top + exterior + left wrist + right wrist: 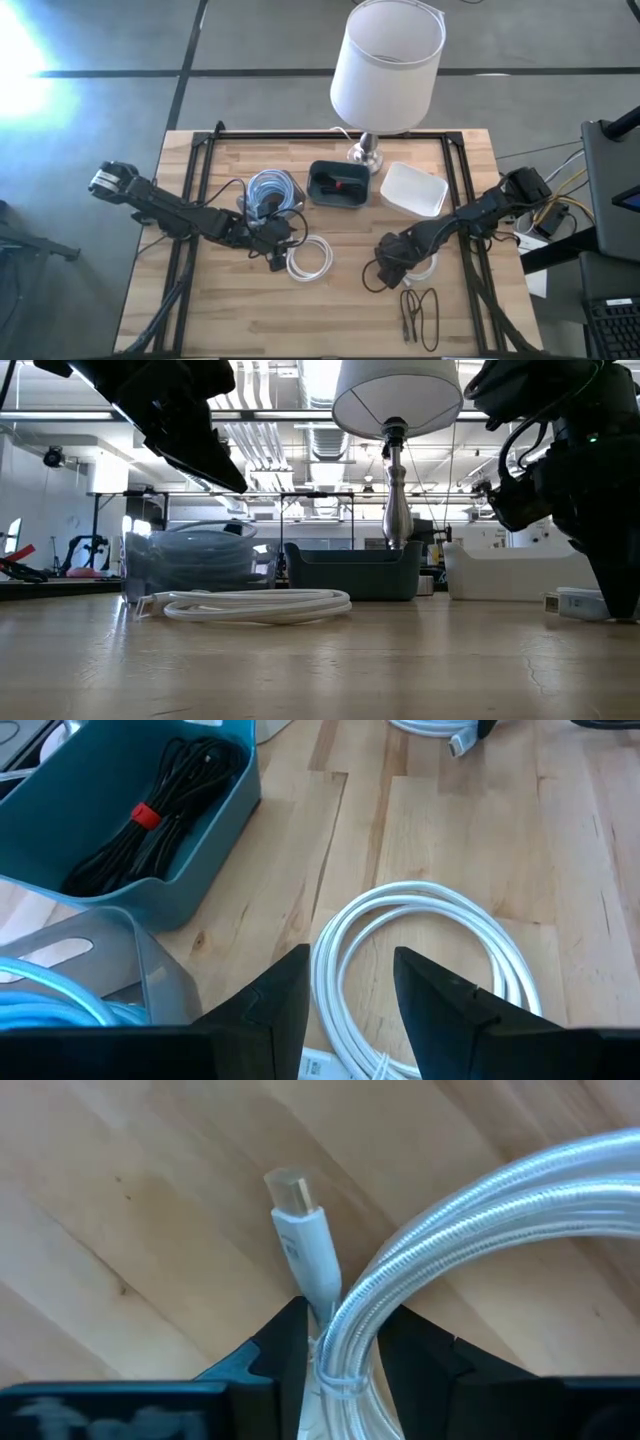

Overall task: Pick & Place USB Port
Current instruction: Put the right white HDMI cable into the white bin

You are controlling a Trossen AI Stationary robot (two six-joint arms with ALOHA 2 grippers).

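Two white USB cables lie on the wooden table. One coil (310, 258) rests flat near the middle; in the left wrist view its strands (420, 930) run between my left gripper's (350, 990) open fingers, which stand on either side of the coil's near edge. My left gripper (278, 255) sits just left of that coil. My right gripper (390, 262) is right of centre, shut on a second, glossy white coil (425, 266). That coil's plug (292, 1195) sticks out past the fingers. My right gripper holds the glossy white cable by its bundled strands (345, 1315), next to a thin tie (335, 1380) and the base of the plug lead. Several strands are pinched between the two fingers. The fingers come slanting down from the table's right. Whether the coil is clear of the table I cannot tell.
A teal bin (318, 198) with a black cable, a white bin (413, 190) and a clear box of blue cable (270, 190) stand at the far side by a lamp (387, 65). A loose black cable (420, 312) lies near the front edge. Black frame rails (190, 200) run along both sides.
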